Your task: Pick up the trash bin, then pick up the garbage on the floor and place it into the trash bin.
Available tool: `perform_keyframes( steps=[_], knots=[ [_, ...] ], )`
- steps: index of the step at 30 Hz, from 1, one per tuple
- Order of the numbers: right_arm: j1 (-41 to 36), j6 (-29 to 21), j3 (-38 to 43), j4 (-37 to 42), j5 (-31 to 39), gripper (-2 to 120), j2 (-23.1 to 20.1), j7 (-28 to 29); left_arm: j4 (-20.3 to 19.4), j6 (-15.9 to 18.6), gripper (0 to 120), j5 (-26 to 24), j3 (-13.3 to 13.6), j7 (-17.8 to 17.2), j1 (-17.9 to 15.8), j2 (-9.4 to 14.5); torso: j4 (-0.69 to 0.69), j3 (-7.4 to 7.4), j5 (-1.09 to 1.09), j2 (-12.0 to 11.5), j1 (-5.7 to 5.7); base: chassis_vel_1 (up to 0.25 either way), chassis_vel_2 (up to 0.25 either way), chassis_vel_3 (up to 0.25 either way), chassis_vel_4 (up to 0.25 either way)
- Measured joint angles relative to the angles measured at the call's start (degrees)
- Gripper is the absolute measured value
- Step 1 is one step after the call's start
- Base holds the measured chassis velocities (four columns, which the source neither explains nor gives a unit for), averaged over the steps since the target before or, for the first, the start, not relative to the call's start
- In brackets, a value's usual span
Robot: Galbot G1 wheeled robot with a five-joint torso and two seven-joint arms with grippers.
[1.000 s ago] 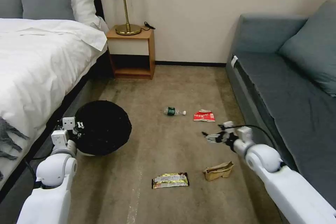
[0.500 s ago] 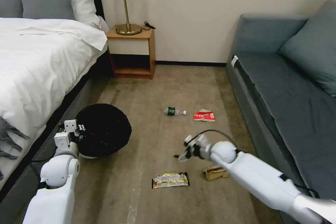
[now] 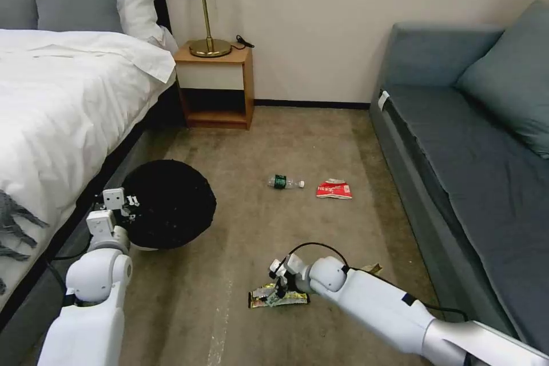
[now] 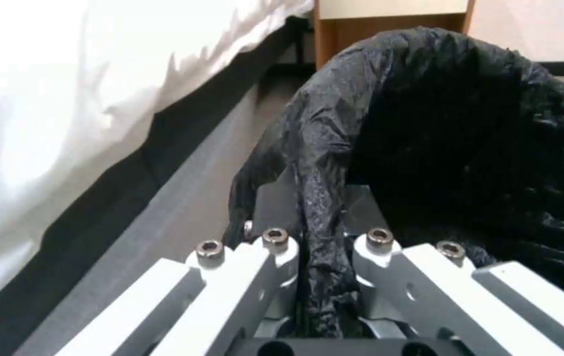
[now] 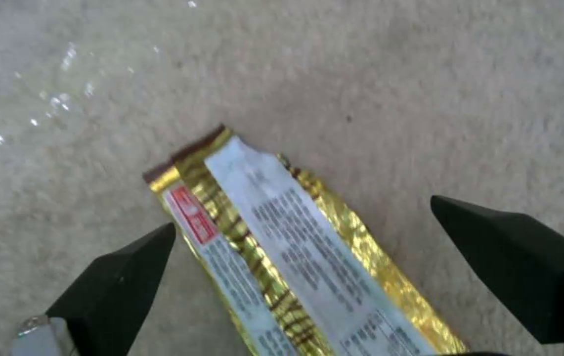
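Since the earlier frames the right gripper (image 3: pixel 277 289) has swung down from near the sofa (image 3: pixel 457 143) to the floor. The bin (image 3: pixel 168 204) sits beside the bed (image 3: pixel 63 97), its bag pinched in the closed left gripper (image 4: pixel 321 247). The right gripper's spread fingers (image 5: pixel 123 277) straddle the wrapper (image 5: pixel 288 237). Bottle (image 3: pixel 284 182) and packet (image 3: pixel 334 189) lie farther off.

right arm: swings down and across from near the red-white packet toward the robot | right gripper (image 3: pixel 278 289): now low over the flat gold-and-dark foil snack wrapper (image 3: pixel 278 295), fingers spread either side of it | crumpled brown paper bag (image 3: pixel 373 268): now mostly hidden behind the arm
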Motion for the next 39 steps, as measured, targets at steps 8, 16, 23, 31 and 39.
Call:
perform_keyframes(
  steps=[8, 16, 23, 31, 39],
  knots=[
    [-1.53, 0.53, 2.21, -2.22, -2.45, 100, 0.24, -0.05, -1.54, 0.44, 4, 0.08, 0.85, -0.30, 0.42, -0.74, 0.01, 0.00, 0.00, 0.00, 0.00, 0.000, 0.000, 0.000, 0.000],
    [-2.08, 1.26, 3.80, -4.04, -4.67, 100, 0.19, -0.37, -2.18, 0.73, 4, 0.38, 2.39, -0.23, 0.62, -1.50, 0.01, 0.00, 0.01, 0.00, 0.00, 0.000, 0.000, 0.000, 0.000],
    [-2.19, 1.52, 4.85, -4.95, -5.83, 98, 0.20, -1.15, -2.18, 0.75, 4, 0.57, 2.69, -0.01, 0.57, -1.56, 0.02, 0.00, 0.00, 0.00, 0.00, 0.000, 0.000, 0.000, 0.000],
    [-2.66, 1.98, 5.16, -4.76, -5.93, 69, 0.14, -1.77, -1.87, 0.74, 4, 0.54, 2.84, 0.27, 0.56, -1.42, 0.01, -0.01, 0.00, 0.01, 0.00, 0.000, 0.000, 0.000, 0.000],
    [-2.57, 2.29, 5.66, -4.40, -5.77, 39, -0.06, -1.77, -1.53, 0.53, 4, 0.51, 2.91, 0.75, 0.67, -1.34, 0.03, 0.01, 0.03, 0.00, 0.00, 0.000, 0.000, 0.000, 0.000]
  ],
)
